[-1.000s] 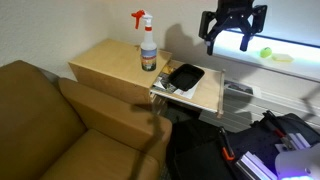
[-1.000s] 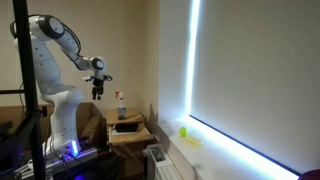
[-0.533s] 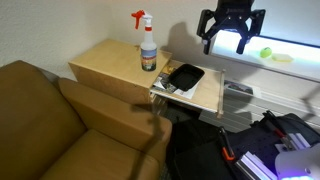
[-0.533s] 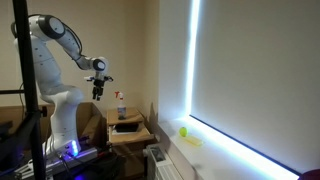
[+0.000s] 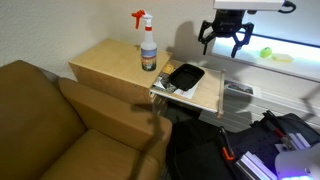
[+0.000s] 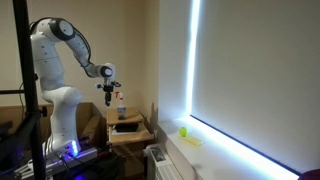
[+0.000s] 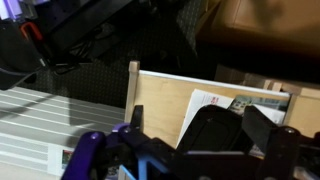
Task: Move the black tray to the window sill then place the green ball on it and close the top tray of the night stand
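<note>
Hovering at upper right of the frame, hand [image 5: 226, 42] spread apart and empty, above-right of the black tray [image 5: 186, 76] in the open drawer [image 5: 207, 95], green ball [image 5: 266, 52] further right.

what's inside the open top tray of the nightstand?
A black tray sits in the pulled-out top tray, with pale sheets, perhaps paper, at its edge. Whatever lies under the black tray is covered.

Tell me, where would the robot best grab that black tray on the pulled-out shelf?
Probably its raised rim, from straight above: the black tray lies flat and shallow, so one finger goes inside the rim, one outside. The edge away from the spray bottle looks freest. The end effector hangs open nearby.
</note>
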`<state>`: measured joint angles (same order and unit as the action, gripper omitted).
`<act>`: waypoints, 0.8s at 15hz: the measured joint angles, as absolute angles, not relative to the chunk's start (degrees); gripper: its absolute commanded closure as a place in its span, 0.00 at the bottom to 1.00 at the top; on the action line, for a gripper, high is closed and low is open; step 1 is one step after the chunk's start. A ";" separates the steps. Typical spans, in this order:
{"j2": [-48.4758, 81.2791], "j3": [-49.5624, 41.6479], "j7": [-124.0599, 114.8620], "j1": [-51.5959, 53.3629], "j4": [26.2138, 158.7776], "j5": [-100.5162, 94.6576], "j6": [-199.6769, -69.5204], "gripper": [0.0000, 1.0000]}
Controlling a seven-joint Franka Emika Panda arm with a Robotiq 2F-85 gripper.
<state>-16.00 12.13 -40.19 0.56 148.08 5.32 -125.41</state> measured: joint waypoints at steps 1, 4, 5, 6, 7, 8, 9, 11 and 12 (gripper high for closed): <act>-12.93 11.06 -42.04 -0.86 148.25 4.03 -129.39 0.00; -3.90 7.25 -47.89 -3.15 148.28 2.30 -139.56 0.00; -1.21 6.12 -49.70 -3.17 148.15 2.96 -142.04 0.00; 1.03 5.42 -51.26 -3.01 147.85 4.43 -143.18 0.00; 2.76 5.09 -52.09 -2.79 147.41 5.50 -143.70 0.00; 3.70 5.04 -52.76 -2.62 146.98 5.98 -143.85 0.00; 4.03 5.04 -53.21 -2.43 146.70 6.18 -143.86 0.00; 4.11 4.24 -54.06 -1.61 146.63 5.23 -143.86 0.00; 4.53 3.69 -55.27 -1.16 146.60 4.61 -144.53 0.00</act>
<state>4.53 3.69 -55.27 -1.16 146.60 4.61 -144.53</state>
